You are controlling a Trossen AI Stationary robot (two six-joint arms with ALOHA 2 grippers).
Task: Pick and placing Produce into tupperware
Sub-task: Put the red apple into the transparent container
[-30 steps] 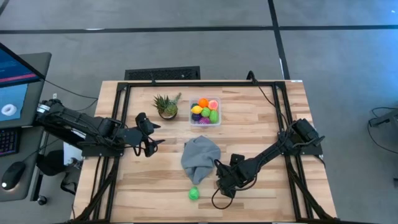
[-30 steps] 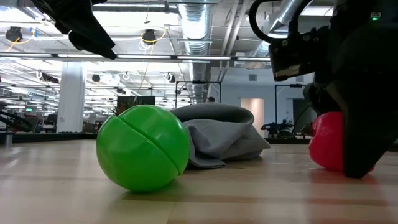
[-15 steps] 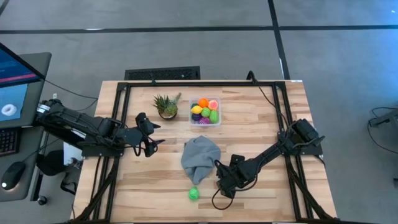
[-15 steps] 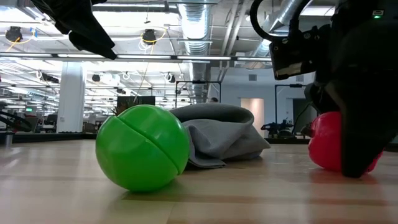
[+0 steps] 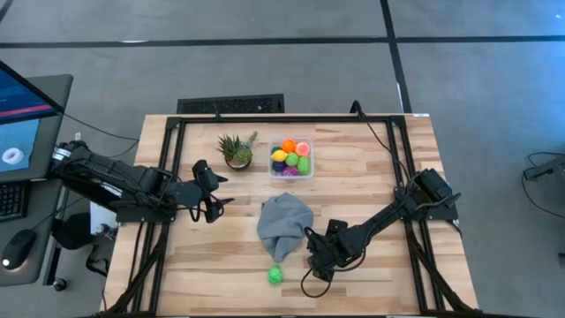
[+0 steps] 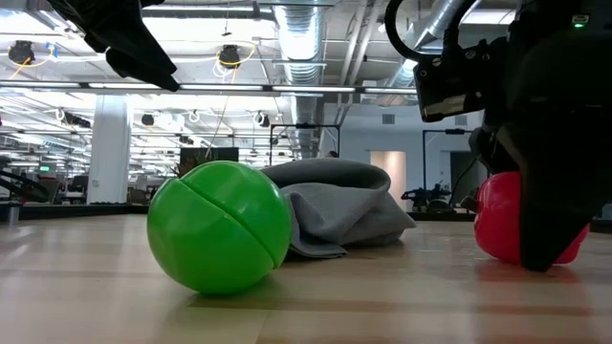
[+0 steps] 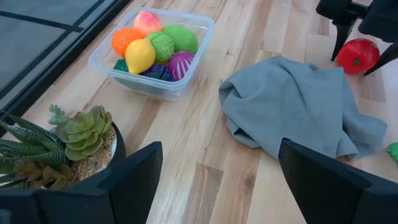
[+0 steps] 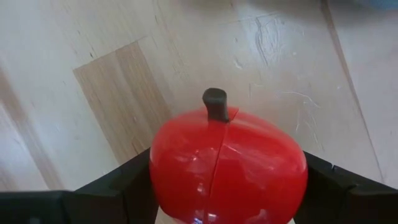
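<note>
A red toy apple (image 8: 227, 168) with a dark stem lies on the wooden table near its front edge, also seen in the low view (image 6: 499, 229). My right gripper (image 8: 227, 193) stands over it, pointing down, shut on it; in the high view the gripper (image 5: 320, 263) hides it. A green toy ball (image 5: 275, 275) rests on the table to its left. The clear tupperware (image 5: 292, 159) at the far middle holds several produce pieces. My left gripper (image 5: 214, 205) hangs open over the table's left side, touching nothing. My right gripper pinches the red apple between its two fingers, one finger (image 8: 127, 183) on each of two opposite sides (image 8: 160, 168). The fingers come from above, pointing down. The apple's underside (image 6: 497, 256) rests on the table.
A crumpled grey cloth (image 5: 284, 223) lies between the tupperware and the apple. A small potted succulent (image 5: 237, 150) stands left of the tupperware. Bare wood lies to the right of the right gripper and along the table's far right.
In the low view my right gripper's fingers have drawn in a little against the red apple. The apple has stayed in its place on the table.
</note>
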